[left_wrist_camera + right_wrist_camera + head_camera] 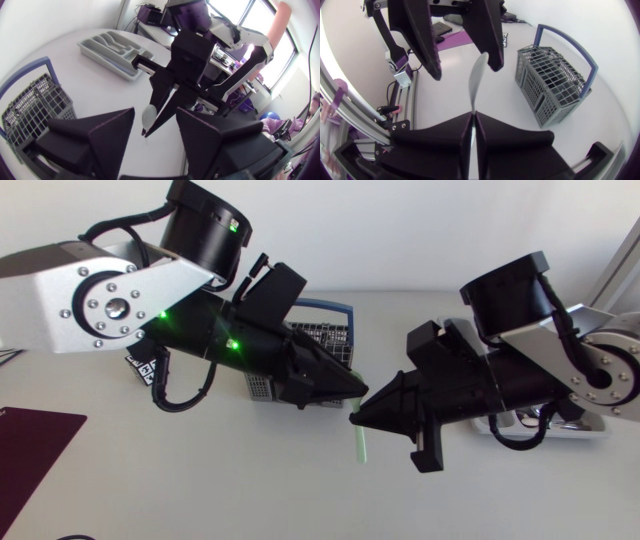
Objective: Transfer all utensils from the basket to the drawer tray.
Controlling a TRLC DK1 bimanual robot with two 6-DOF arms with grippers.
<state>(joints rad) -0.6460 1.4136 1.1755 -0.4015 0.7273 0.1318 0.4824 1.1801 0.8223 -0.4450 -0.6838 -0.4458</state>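
Right arm (545,375) outstretched — jaws clamp utensil (477,75).

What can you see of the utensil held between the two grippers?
The utensil is a slim, pale greenish-white piece, plastic by the look. Its narrow stem widens into a rounded, spoon-like end. The right gripper has its jaws shut on the stem. The wide end sticks out ahead, between the open jaws of the left gripper, which do not appear to touch it. It is held in the air above the table, outside the basket.
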